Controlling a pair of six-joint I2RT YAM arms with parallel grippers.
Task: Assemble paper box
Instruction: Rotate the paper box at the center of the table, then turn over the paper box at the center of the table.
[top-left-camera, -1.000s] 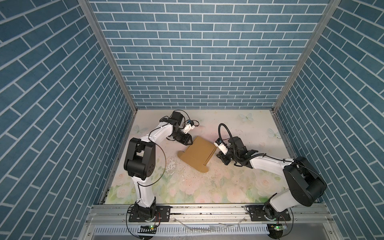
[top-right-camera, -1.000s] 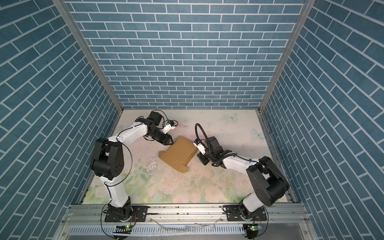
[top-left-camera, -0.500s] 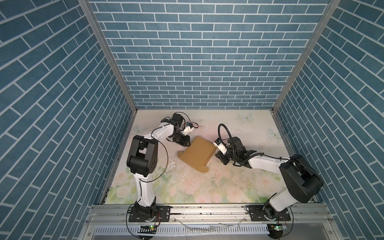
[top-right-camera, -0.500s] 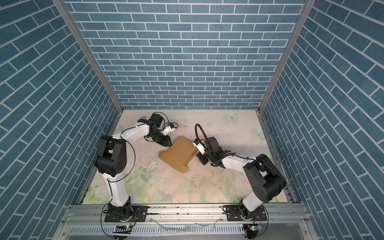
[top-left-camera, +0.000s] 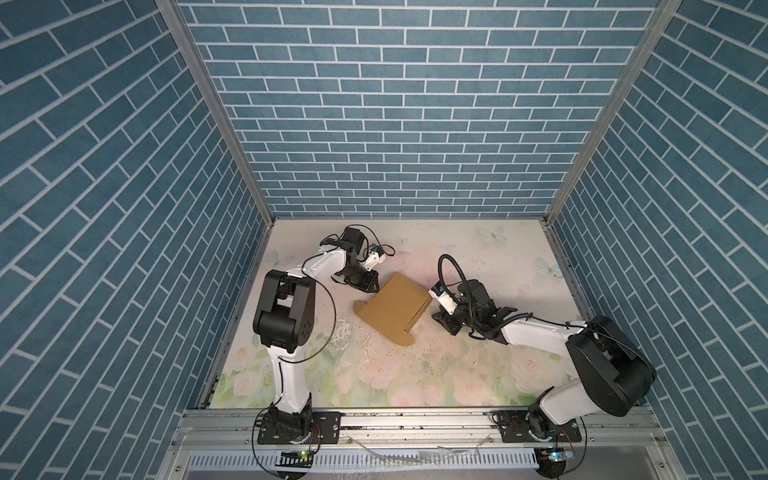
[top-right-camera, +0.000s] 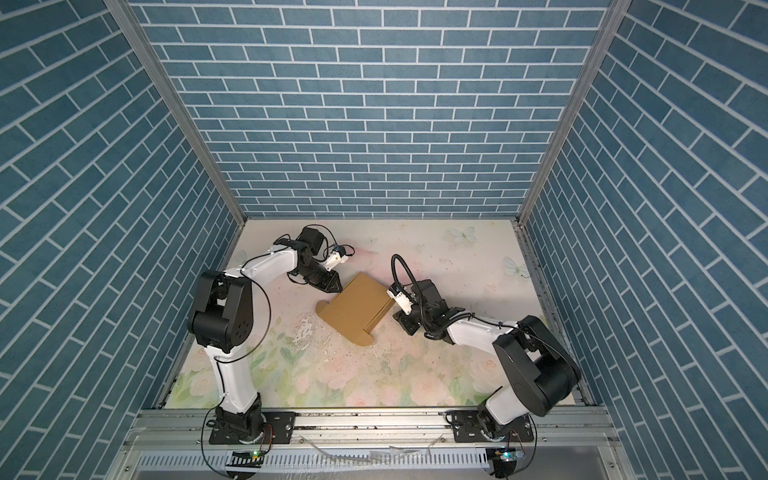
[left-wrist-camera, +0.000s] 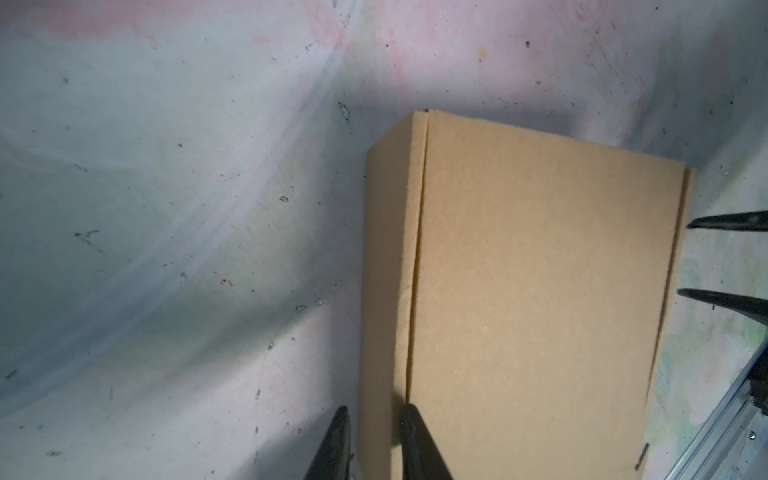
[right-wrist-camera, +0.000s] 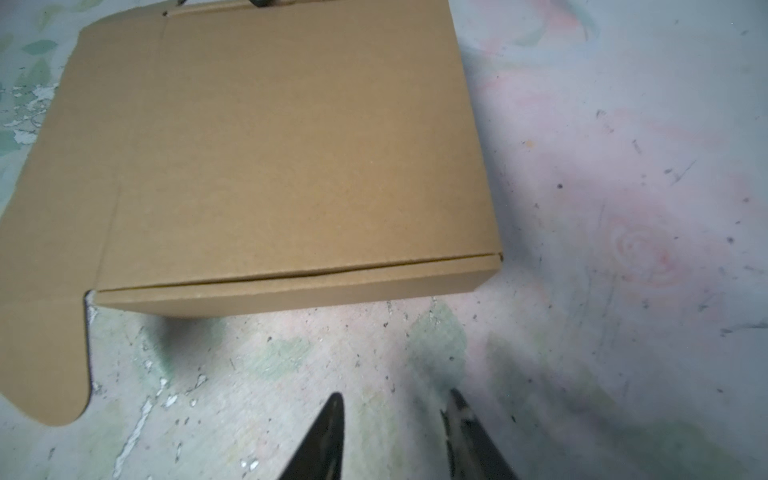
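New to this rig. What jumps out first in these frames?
The tan paper box stands out, folded into a shallow shape mid-way on the floral table mat, with a rounded tab sticking out at its near corner. The left gripper straddles the box's far-left edge, while the right gripper hangs open on the opposite side, apart from the cardboard. Blue brick walls enclose it all.

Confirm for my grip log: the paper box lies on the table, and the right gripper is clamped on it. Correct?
No: the right gripper is open and clear of the paper box, as the right wrist view shows. The box does lie on the table.
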